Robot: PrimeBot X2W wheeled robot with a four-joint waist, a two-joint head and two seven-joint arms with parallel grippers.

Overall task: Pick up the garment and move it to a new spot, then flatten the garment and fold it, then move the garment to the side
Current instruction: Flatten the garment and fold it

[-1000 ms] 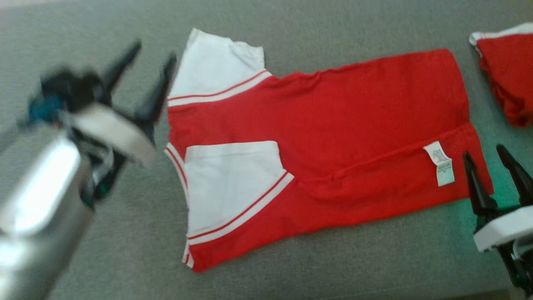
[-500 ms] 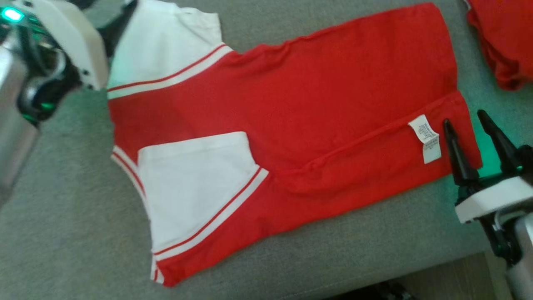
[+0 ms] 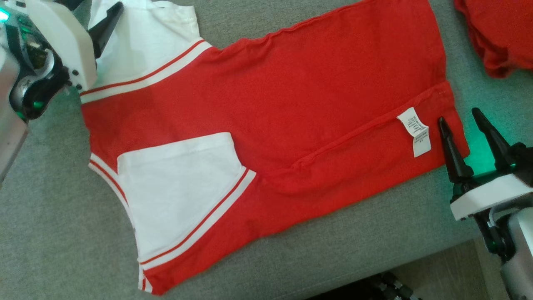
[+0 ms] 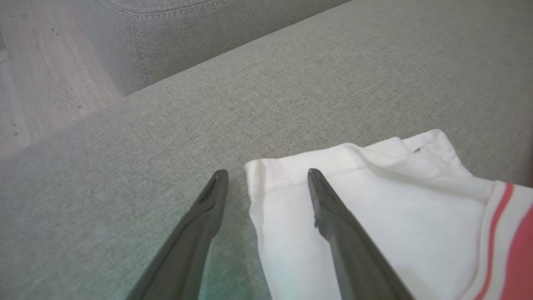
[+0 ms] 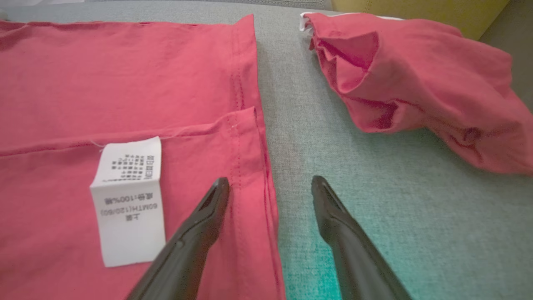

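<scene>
The garment (image 3: 291, 104) is laid flat across the grey upholstered seat (image 3: 54, 233), with its hem at the right. The hem edge is straddled by the right claw (image 3: 458, 115), fingers spread and nothing gripped: one over red cloth beside the care label (image 3: 415, 131), one over bare upholstery. The white sleeve (image 4: 374, 208) edge is straddled likewise by the spread left claw (image 4: 266, 172). Bare seat is seen left of the garment. A second crumpled red garment (image 3: 495, 37) lies apart beyond the hem. The seat's front edge and the floor (image 3: 441, 266) are close by the right claw.
</scene>
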